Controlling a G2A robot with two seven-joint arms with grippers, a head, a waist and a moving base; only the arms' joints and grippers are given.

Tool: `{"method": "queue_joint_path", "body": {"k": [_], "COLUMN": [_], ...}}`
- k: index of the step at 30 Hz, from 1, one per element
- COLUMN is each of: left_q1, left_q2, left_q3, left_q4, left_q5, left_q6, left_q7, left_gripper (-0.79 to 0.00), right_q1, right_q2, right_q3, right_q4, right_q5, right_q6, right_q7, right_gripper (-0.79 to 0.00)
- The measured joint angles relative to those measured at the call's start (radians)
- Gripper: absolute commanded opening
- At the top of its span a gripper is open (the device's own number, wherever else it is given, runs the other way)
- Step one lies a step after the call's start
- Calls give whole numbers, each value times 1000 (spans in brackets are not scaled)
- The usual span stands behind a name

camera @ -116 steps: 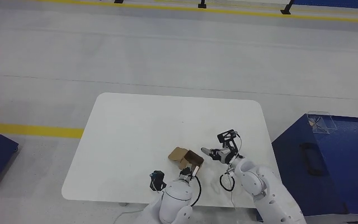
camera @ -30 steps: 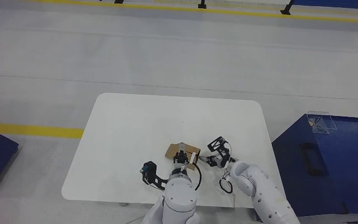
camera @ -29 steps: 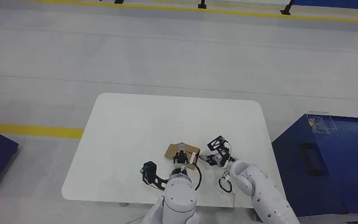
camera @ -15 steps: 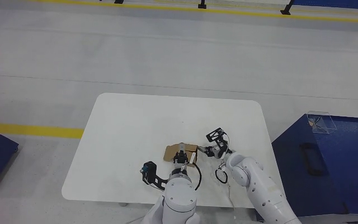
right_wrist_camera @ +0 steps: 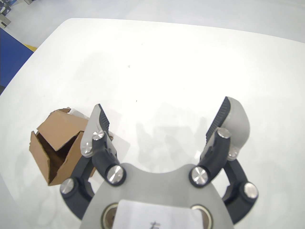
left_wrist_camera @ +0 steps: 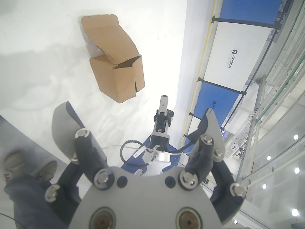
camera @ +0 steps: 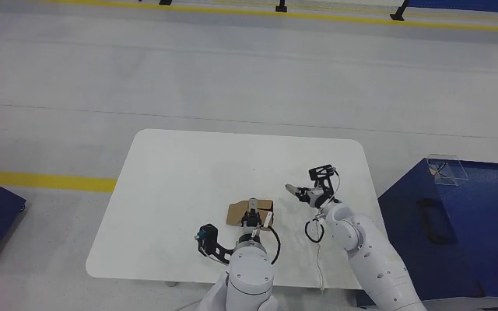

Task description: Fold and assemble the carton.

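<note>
Near the tabletop's [camera: 179, 179] near edge, the left arm [camera: 250, 229] hovers by the carton [camera: 238, 210], the right arm [camera: 350, 233] apparently raised alongside; both jaws spread.

Plain brown carton [left_wrist_camera: 114, 70]; plain white table [camera: 194, 175].

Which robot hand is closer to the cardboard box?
The left gripper. From above it's right at the carton; the right gripper has bare table between.
</note>
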Motion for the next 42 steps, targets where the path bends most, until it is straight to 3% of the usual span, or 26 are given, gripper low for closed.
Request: {"method": "queue_joint_path", "body": {"k": [19,26,31,42], "left_q1": [0,74,72,72], "left_q2": [3,35,34,34], "left_q3": [-3,-28,-27,-27], "left_q4": [5,21,21,21], "left_q5": [9,182,174,174], "left_q6": [-10,-297,-268,-269], "left_q7": [-5,-96,-93,-93], "left_gripper": [0,0,0,0], "right_q1": [-9,-157,-177,-122], "right_q2": [0,-1,-10,-40], "right_q3": [-5,-39,-69,-145], "right_q4": [-12,-167,-174,-84], "right_q5": [-6,-133,-180,-205], "right_q6": [-9,8,46,83], "right_q7": [-11,-241,-313,-338], "right_gripper": [0,0,0,0]}}
